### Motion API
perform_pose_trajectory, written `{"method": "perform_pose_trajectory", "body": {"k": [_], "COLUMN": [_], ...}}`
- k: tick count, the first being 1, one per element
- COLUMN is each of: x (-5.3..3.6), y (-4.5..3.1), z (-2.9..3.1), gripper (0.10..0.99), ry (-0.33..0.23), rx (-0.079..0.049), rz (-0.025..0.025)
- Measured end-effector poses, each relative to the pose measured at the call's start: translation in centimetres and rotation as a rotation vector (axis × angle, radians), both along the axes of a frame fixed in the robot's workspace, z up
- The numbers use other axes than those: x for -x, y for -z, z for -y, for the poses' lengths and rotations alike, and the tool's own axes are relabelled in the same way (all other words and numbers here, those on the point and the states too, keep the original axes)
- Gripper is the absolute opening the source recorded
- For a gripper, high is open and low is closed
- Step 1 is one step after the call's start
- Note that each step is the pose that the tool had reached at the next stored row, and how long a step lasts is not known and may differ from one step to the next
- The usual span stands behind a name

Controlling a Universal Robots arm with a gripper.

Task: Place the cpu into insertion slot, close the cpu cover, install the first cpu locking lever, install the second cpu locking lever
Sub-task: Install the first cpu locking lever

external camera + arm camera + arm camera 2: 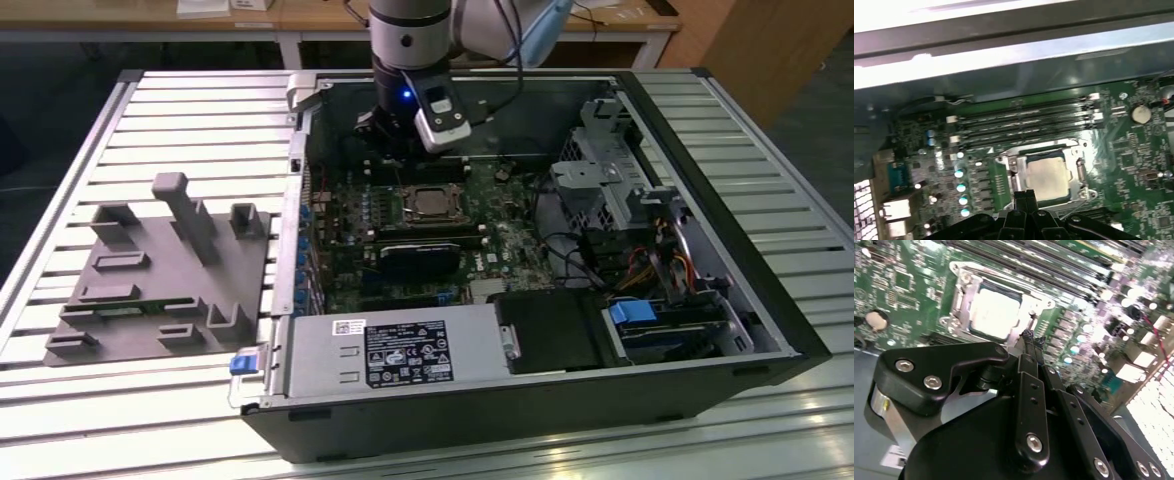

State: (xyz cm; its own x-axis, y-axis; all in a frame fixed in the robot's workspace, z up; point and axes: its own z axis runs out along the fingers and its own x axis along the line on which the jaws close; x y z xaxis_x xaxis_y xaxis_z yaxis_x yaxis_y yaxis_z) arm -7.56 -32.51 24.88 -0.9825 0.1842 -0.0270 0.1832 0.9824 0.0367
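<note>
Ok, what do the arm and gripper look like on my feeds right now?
The arm is a silver-grey cylinder ending in a black wrist with a small blue light and a white boxy module; dark cables run beside it. The gripper is black, with slim linkage bars and silver screw heads.

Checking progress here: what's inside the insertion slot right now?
The cpu, its silver top showing through the window of the cpu cover. That frame hides the chip's edges and the contacts beneath.
</note>
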Motion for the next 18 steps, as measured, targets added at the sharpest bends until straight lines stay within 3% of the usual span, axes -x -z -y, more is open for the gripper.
{"method": "perform_pose_trajectory", "body": {"k": [5, 9, 16, 18], "x": [1.44, 2.37, 3.46, 3.61], "y": [0.0, 0.0, 0.0, 0.0], "z": [0.01, 0.03, 0.09, 0.09], "gripper": [0.106, 0.106, 0.106, 0.106], "ry": [0.0, 0.0, 0.0, 0.0], "rx": [-0.004, -0.017, -0.085, -0.112], "rz": [0.0036, 0.0054, 0.0057, 0.0056]}}
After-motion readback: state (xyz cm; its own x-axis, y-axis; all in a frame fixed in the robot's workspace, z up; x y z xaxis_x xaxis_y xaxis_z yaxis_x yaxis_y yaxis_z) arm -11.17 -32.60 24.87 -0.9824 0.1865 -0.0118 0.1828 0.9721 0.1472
